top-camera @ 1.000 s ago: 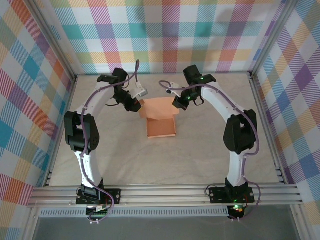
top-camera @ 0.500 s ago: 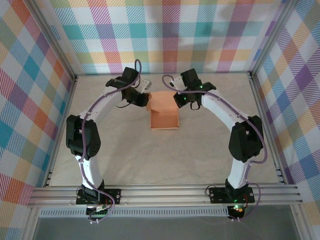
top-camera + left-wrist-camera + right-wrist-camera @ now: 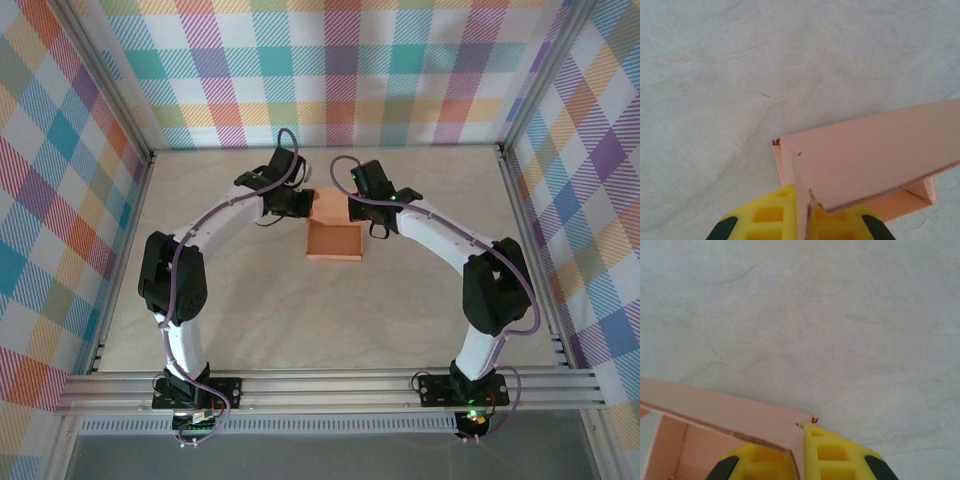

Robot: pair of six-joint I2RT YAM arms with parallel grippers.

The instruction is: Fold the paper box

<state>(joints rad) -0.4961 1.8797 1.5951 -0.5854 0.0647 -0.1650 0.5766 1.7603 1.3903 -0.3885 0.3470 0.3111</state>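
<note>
The salmon-orange paper box (image 3: 334,238) sits on the table as a shallow rectangular tray, its lid flap raised at the far end. My left gripper (image 3: 305,203) is shut on the far left corner of the box (image 3: 860,160), the card pinched between its yellow fingers (image 3: 772,215). My right gripper (image 3: 353,207) is shut on the far right corner of the box (image 3: 725,412), card edge squeezed between its yellow pads (image 3: 832,452). Both arms arch inward and meet at the box's far edge.
The pale marbled tabletop (image 3: 330,320) stretches around the box. Plaid-patterned walls enclose the table on three sides, with aluminium frame rails (image 3: 330,385) along the near edge by the arm bases.
Both grippers have moved a little to the right, shifting the box with them. The lid flap is still raised at the far end.
</note>
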